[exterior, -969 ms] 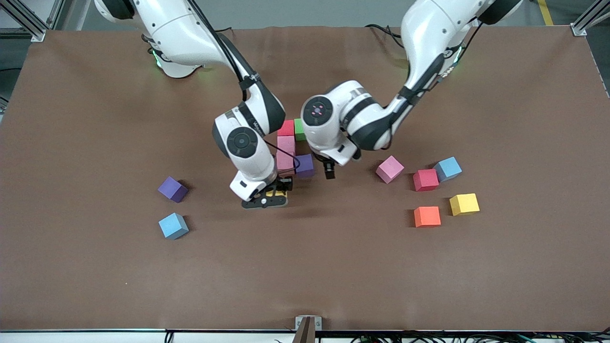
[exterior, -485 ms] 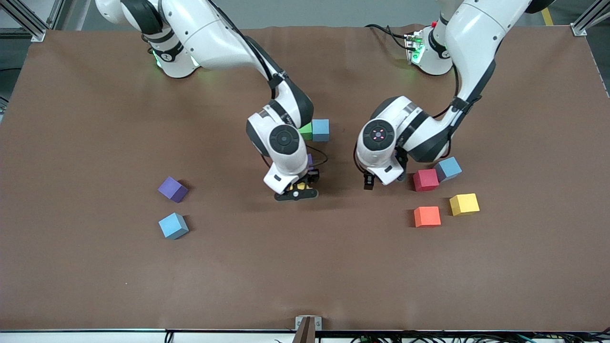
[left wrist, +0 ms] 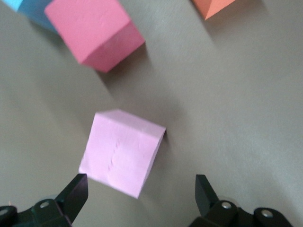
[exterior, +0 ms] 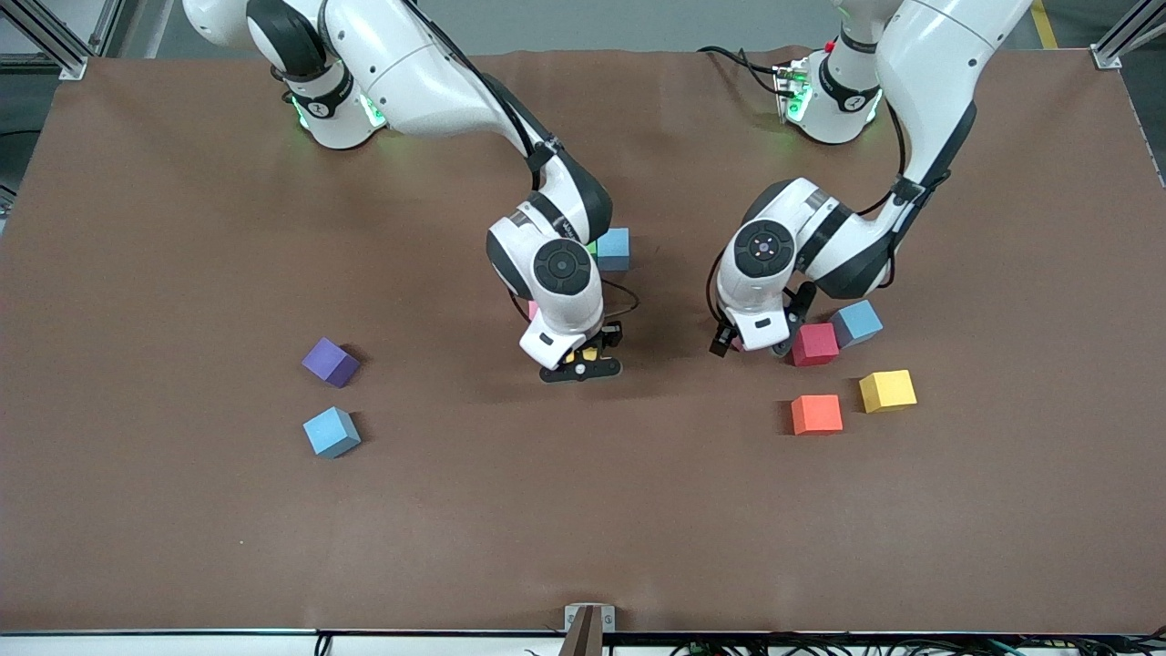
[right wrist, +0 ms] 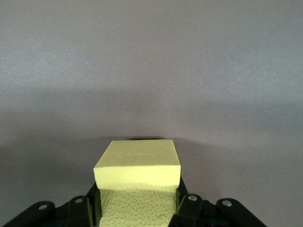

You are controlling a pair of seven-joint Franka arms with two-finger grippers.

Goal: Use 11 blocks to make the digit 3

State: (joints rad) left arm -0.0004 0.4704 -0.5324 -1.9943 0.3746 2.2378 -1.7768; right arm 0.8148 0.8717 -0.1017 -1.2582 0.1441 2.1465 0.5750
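Front view shows my right gripper (exterior: 583, 362) clamped on a yellow block (right wrist: 137, 163), low over bare tabletop (exterior: 182, 228) at the camera-side end of the partly built digit 3 (exterior: 608, 248). Most of the figure is hidden under the arm; only a blue cube (exterior: 613, 248) and slivers of green and pink show. My left gripper (exterior: 752, 344) hangs with its fingers spread wide over a loose pink block (left wrist: 122, 151).

Procedure, in my judgement:
- Right arm: I lower the yellow block flat, faces square to the neighbouring cubes, and part the fingers only once it rests on the cloth.
- Left arm: the pink block sits skewed between the fingertips (left wrist: 75, 191), so I turn the wrist to match its faces, centre, then descend. A red block (exterior: 813, 343) lies just beside it, and I must keep the finger on that flank off it.

Materials: the cubes are matte foam with sharp edges. The yellow face shows a pebbled imprint by the pads, and the pink one a faint crease, so I would grip lightly. The brown table covering is dull and smooth.
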